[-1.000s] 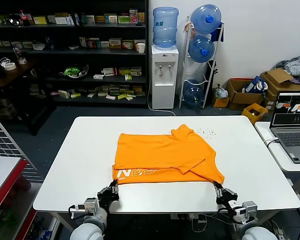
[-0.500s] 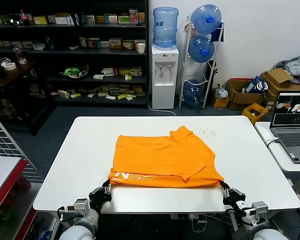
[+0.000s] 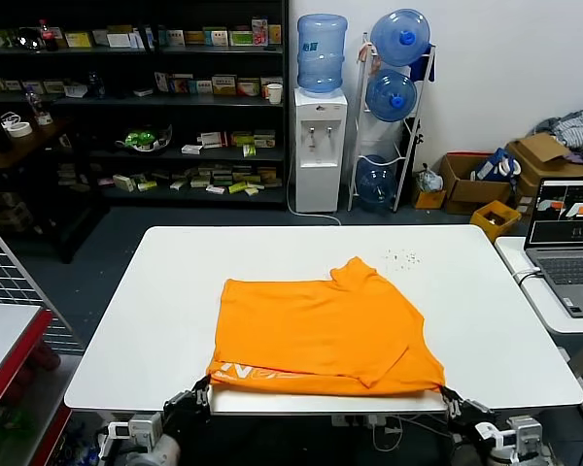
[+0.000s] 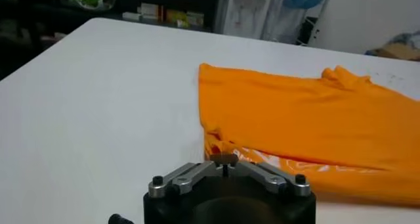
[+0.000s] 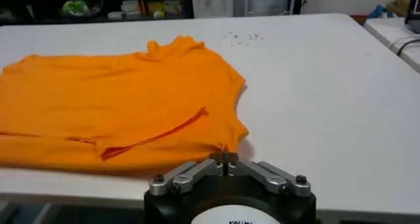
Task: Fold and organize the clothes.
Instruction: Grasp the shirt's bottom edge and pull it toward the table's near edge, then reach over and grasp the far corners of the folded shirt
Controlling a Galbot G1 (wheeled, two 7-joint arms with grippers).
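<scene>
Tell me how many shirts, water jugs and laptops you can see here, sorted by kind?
Orange T-shirt: 1
Blue water jugs: 4, one on the dispenser, three in the rack
Laptop: 1
Total: 6

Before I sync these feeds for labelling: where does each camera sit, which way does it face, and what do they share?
Head view: on the robot's head, looking forward and down at the white table and orange T-shirt; left gripper and right gripper show at the near edge.
Left wrist view: on the left arm, facing across the table; its own gripper shows.
Right wrist view: on the right arm, facing likewise; its gripper shows.
All three share the T-shirt; each wrist gripper pinches a near corner of it.
</scene>
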